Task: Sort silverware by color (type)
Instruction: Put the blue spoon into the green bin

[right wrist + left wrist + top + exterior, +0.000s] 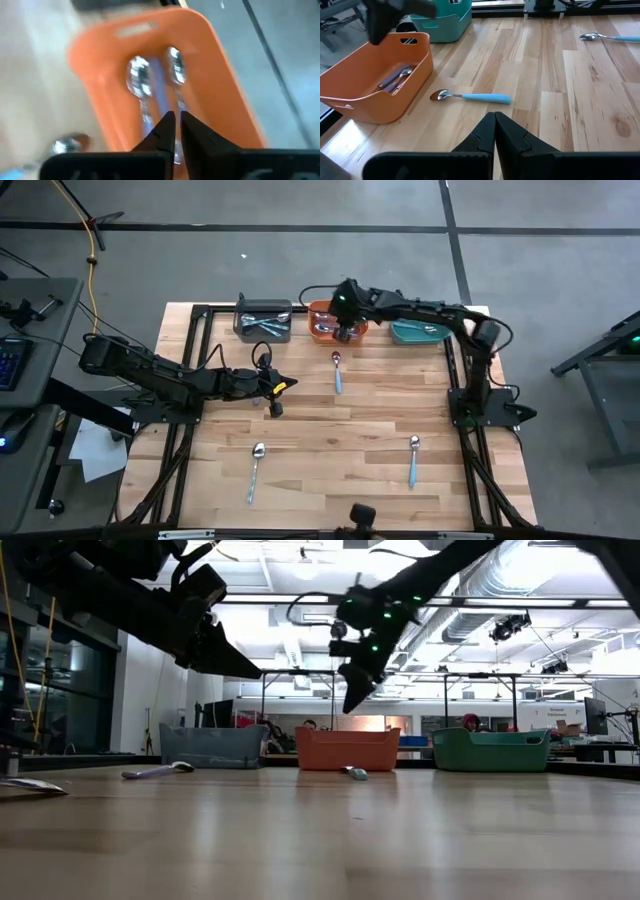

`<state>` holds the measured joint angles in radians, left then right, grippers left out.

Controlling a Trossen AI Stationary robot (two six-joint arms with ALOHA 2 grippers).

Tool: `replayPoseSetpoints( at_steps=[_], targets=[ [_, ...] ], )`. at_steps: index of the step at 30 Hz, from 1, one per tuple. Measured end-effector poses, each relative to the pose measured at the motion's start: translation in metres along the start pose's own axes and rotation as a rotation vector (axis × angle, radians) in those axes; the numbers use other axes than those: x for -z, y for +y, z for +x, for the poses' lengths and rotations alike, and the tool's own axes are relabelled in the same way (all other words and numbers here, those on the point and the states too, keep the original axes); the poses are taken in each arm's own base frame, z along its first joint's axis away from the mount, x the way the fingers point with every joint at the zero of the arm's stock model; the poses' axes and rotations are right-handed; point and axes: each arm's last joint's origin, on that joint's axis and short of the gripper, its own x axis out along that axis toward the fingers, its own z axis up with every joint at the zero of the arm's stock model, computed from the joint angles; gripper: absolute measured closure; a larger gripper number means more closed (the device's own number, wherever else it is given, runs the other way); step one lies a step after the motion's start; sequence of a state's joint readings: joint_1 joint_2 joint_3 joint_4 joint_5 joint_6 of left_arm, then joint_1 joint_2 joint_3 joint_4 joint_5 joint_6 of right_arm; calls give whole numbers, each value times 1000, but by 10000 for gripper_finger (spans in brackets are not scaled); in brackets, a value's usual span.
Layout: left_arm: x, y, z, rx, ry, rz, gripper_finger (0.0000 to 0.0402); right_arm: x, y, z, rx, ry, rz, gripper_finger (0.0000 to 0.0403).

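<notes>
Hovering over the orange bin (322,320) at the far edge of the tabletop (340,430), right end effector (345,332) has fingers pressed together, nothing pinched. Three lavender-handled spoons (150,85) lie in that bin below it. Left end effector (276,408) sits left of centre above the wood, fingers also pressed together, empty. Grey bin (263,319) at far left holds a few spoons; teal bin (418,331) at far right. Loose on tabletop: blue-handled spoon (337,370) just near of orange bin, another spoon (255,470) near-left, a third spoon (413,460) near-right.
</notes>
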<state>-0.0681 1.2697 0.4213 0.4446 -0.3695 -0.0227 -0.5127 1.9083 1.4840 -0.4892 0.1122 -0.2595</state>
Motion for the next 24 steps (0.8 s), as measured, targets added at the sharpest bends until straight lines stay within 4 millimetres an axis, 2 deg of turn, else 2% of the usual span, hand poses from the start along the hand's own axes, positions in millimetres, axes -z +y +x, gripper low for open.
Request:
replayPoseSetpoints(
  at_steps=[6, 11, 14, 19, 24],
  targets=[
    [0, 0, 0, -2, 0, -1, 398, 44, 32, -16, -109, -263, 200, 400],
    [0, 1, 0, -2, -1, -1, 398, 70, 62, -34, -68, -281, 418, 402],
    [0, 1, 0, -2, -4, -2, 398, 77, 81, -37, -50, -266, 512, 402],
    [0, 1, 0, -2, -3, -3, 398, 81, 117, -34, -31, -247, 543, 400],
    [0, 0, 0, -2, 5, -9, 398, 84, 131, -32, -10, -235, 583, 397]
  ],
)
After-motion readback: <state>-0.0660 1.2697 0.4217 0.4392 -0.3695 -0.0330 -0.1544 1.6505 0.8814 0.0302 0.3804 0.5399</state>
